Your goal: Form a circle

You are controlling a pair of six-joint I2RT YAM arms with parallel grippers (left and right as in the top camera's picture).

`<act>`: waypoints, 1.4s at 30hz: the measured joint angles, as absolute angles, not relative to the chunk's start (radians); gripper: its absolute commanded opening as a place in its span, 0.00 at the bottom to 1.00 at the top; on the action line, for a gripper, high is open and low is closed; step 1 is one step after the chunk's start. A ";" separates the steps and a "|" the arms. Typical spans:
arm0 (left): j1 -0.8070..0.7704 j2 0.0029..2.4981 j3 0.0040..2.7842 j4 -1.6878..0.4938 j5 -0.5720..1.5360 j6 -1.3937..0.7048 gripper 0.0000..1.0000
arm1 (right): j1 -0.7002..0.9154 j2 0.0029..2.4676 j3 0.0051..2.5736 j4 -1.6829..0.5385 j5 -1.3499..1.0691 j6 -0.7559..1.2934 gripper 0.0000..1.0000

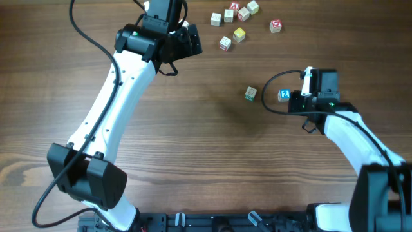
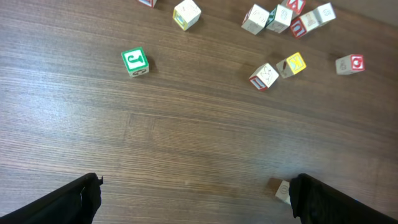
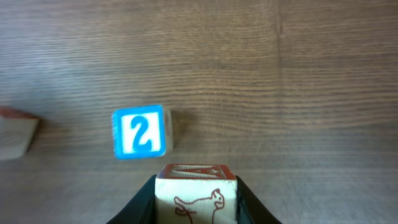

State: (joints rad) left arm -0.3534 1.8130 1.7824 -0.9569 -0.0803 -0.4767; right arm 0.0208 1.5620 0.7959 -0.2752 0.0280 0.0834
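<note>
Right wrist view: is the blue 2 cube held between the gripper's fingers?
No, the blue 2 cube lies on the table, while the right gripper is shut on a cube with a red animal drawing.

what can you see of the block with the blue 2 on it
The blue 2 block is a small pale wooden cube. Its top face has a bright blue border around a white panel printed with a blue 2. It sits flat on the wood-grain table, and nothing grips it. Close beside it, the right gripper holds a second block with a red animal drawing. Whether the two blocks touch cannot be told.
</note>
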 measured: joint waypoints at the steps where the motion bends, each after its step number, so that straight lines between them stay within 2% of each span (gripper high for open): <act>1: -0.353 1.815 1.782 -0.957 -0.081 -0.477 1.00 | 0.021 1.589 0.796 -0.262 0.031 0.081 0.08; 5: -0.353 1.816 1.782 -0.957 -0.081 -0.477 1.00 | 0.021 1.697 0.796 -0.235 0.036 0.073 0.05; 15: -0.353 1.817 1.782 -0.957 -0.081 -0.477 1.00 | 0.021 1.718 0.799 -0.173 0.016 0.046 0.04; 24: -0.353 1.817 1.782 -0.957 -0.081 -0.477 1.00 | 0.016 1.734 0.799 -0.126 -0.206 0.023 0.05; 35: -0.353 1.817 1.782 -0.957 -0.081 -0.477 1.00 | 0.017 1.737 0.799 -0.108 -0.209 0.086 0.06; 42: -0.353 1.817 1.782 -0.957 -0.081 -0.477 1.00 | 0.017 1.748 0.799 -0.094 -0.292 0.093 0.05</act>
